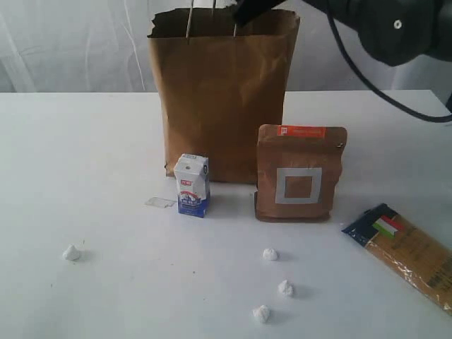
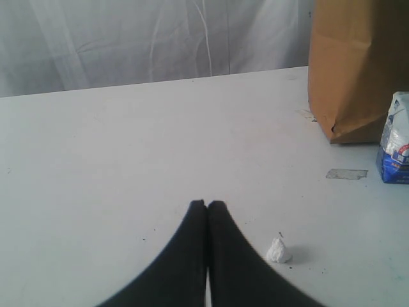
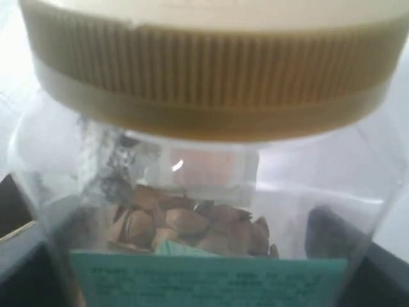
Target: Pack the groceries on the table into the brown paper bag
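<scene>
A clear nut jar (image 3: 204, 185) with a gold lid (image 3: 211, 70) fills the right wrist view, and my right gripper (image 3: 192, 262) is shut on it. In the exterior view that arm reaches over the ragged rim of the brown paper bag (image 1: 222, 92), and the jar itself is hidden there. On the white table (image 1: 92, 162) stand the white-blue carton (image 1: 191, 185) and the brown white-square pouch (image 1: 300, 173) in front of the bag. The pasta packet (image 1: 409, 254) lies at the right. My left gripper (image 2: 208, 206) is shut and empty, low over the table. The yellow-grain jar and the can are out of view.
Small white crumpled lumps lie on the table at the front left (image 1: 71, 252) and front middle (image 1: 270, 254), (image 1: 285, 287). A scrap of clear tape (image 1: 160, 203) lies left of the carton. One lump (image 2: 278, 251) sits beside my left fingers. A white curtain hangs behind.
</scene>
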### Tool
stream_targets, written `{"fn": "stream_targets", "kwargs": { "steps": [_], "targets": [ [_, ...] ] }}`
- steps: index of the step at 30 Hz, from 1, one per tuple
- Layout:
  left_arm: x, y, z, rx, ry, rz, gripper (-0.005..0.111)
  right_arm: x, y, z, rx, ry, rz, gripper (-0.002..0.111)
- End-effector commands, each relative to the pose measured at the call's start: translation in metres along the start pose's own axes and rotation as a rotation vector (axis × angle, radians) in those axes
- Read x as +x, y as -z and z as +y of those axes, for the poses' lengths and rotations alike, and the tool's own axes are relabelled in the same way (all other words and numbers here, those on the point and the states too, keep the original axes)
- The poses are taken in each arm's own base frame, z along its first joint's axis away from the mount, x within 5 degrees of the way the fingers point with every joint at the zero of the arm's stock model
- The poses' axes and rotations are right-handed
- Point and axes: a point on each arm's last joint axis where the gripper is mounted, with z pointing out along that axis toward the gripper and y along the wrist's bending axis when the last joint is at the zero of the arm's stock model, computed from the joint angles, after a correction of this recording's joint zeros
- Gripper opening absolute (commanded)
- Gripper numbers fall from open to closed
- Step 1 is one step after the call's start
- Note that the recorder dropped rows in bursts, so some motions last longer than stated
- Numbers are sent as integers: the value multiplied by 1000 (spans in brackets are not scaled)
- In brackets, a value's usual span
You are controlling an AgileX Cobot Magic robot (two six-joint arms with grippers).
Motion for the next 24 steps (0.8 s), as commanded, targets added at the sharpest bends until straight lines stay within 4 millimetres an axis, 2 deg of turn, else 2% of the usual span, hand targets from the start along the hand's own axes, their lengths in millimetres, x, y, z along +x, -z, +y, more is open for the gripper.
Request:
{"fn": "stream_targets", "kwargs": {
  "steps": [1,5,8,14,20,24],
  "targets": [
    [0,0,0,6,1,-8,0,-3,4,-18,103,56,-11,0],
    [0,0,0,6,1,-8,0,16,-6,-12,145,116,60,0],
    [0,0,0,6,1,-8,0,23,-13,-12,228,149,25,0],
    [0,0,0,6,1,-8,0,37,-18,-4,201,4,85,0],
    [0,0,0,6,1,-8,0,32,-17,-4,182,-257,28,0],
    [0,0,0,6,1,-8,0,20,-12,-7,158,-316,-29,0]
  ]
}}
